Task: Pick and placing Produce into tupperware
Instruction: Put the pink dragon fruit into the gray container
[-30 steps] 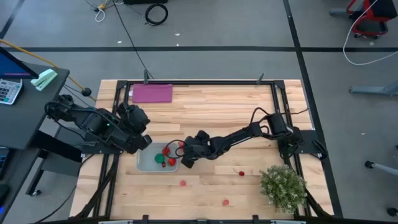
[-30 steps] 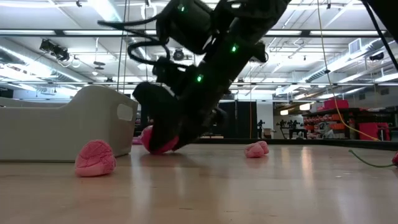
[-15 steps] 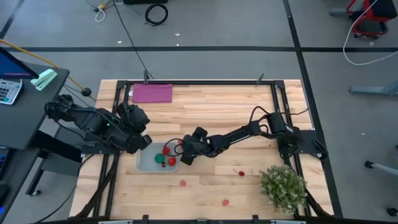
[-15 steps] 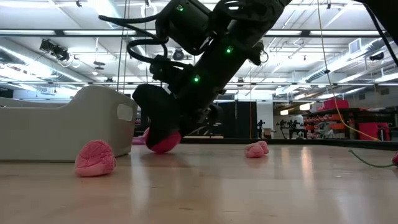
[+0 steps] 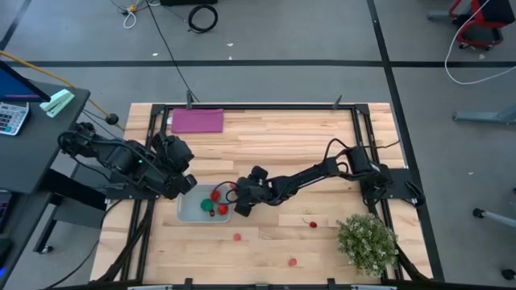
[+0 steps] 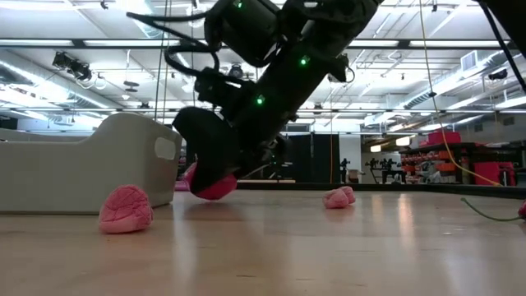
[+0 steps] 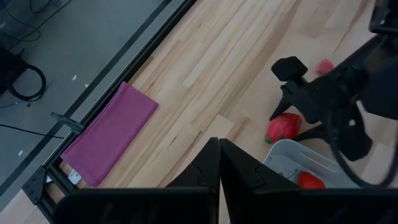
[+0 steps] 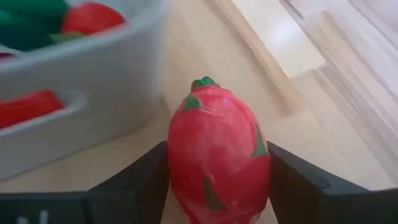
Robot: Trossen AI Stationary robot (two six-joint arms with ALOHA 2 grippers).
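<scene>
The tupperware (image 5: pixel 199 209) sits near the table's left side, holding red and one green produce (image 8: pixel 87 17). My right gripper (image 5: pixel 239 199) is right beside its right wall and shut on a red toy fruit with green tips (image 8: pixel 216 158), which also shows in the low view as the fruit (image 6: pixel 211 184). Loose produce rests on the wood: one piece (image 5: pixel 237 237), another (image 5: pixel 292 261), a third (image 5: pixel 313 224). My left gripper (image 5: pixel 184 184) waits shut just left of the tupperware. My right gripper pinches the red fruit between its two fingers (image 8: pixel 146 177), one on each long side of its body (image 8: pixel 180 155). The green-tipped end (image 8: pixel 202 83) points out past the fingertips. The fingers slant down from the table's right. The fruit hangs low over the wood by the tupperware's wall.
A purple mat (image 5: pixel 197 121) lies at the far left corner. A bushy plant (image 5: pixel 367 242) stands at the near right corner. Black frame rails (image 5: pixel 363 137) run along the table's sides. Bare wood lies between the tupperware and the plant.
My right gripper has risen slightly with the red fruit, closing further on it beside the tupperware's right wall. The left arm has kept still.
</scene>
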